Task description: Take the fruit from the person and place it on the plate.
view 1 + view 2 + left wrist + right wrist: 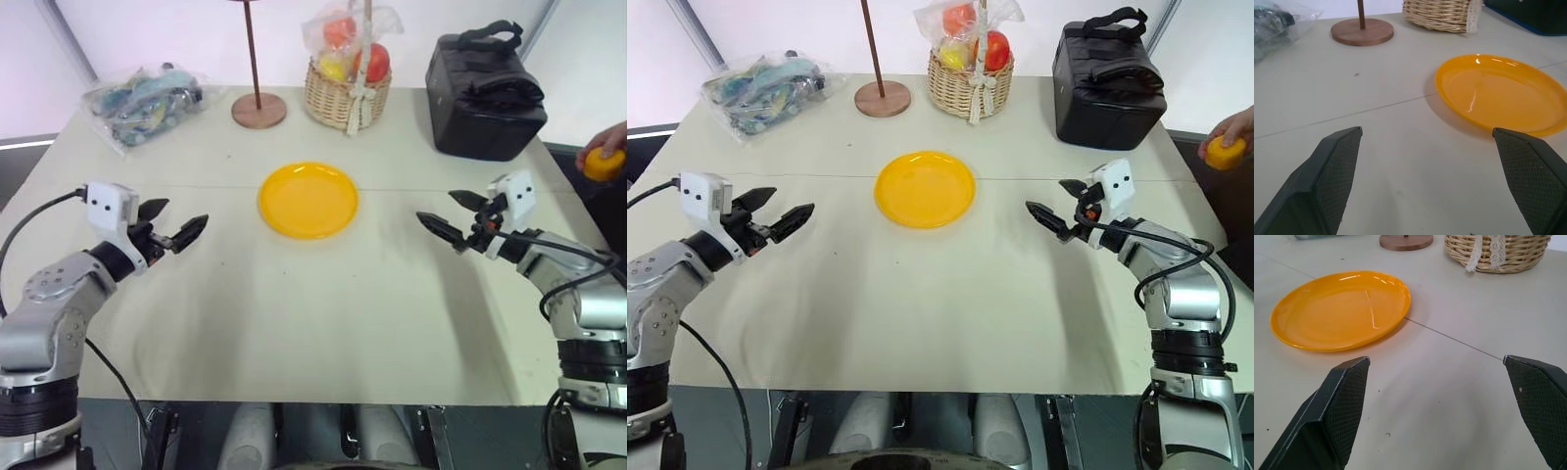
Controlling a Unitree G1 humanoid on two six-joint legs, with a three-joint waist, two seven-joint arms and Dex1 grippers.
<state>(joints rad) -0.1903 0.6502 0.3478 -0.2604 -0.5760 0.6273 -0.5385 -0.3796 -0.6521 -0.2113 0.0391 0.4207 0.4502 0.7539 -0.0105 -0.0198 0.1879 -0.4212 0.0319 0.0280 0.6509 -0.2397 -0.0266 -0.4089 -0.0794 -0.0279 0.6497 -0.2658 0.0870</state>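
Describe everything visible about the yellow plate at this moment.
The plate is round, shallow and bright yellow, with a glossy surface that looks like plastic and catches highlights. It has a low raised rim around a flat well. It lies flat and upright on the pale table, near the middle, in front of the wicker basket and the wooden stand base, apart from both. Nothing lies in it. No gripper or hand touches it; only the tabletop does.

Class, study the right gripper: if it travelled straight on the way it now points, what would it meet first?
Probably the plate. The right gripper, jaws open, points across the table toward it, with bare tabletop between. It looks level, so it might pass just above the rim.
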